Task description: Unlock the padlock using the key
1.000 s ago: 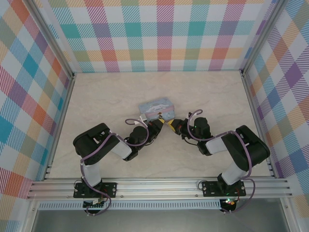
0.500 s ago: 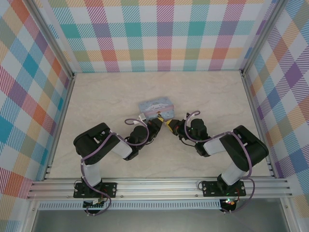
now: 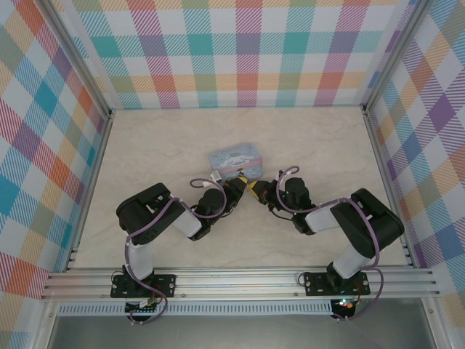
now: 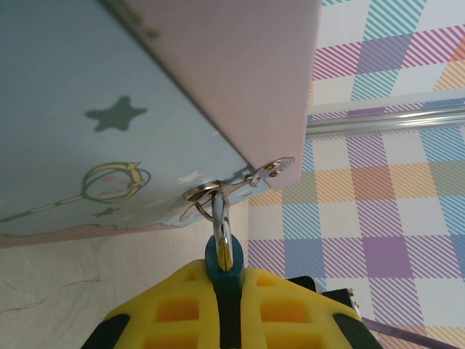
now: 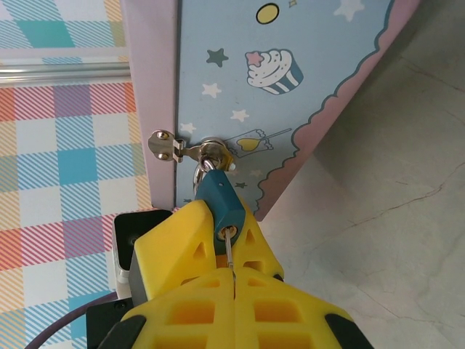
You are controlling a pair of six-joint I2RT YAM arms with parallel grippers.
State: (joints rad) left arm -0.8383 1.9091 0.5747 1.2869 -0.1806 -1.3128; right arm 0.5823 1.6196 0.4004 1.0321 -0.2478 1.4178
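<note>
The teal padlock (image 5: 220,204) hangs by its metal shackle (image 4: 222,224) from the hasp of the light-blue cartoon tin (image 3: 235,161). My left gripper (image 4: 221,285) is shut on the padlock's body, and its yellow fingers (image 5: 173,246) appear in the right wrist view too. My right gripper (image 5: 234,275) is shut on the thin key (image 5: 229,249). The key's shaft reaches into the keyhole on the padlock's bottom face, and its head is hidden between the pads. From above, both grippers (image 3: 236,187) (image 3: 259,190) meet just in front of the tin.
The tin stands mid-table on the pale marble surface (image 3: 160,145), right behind both grippers. Checked walls (image 3: 247,51) close the back and both sides. Open table lies to the left, right and behind the tin.
My right gripper has moved left toward the padlock, closing the gap to the left gripper. The left arm has shifted slightly right. The tin has stayed put.
</note>
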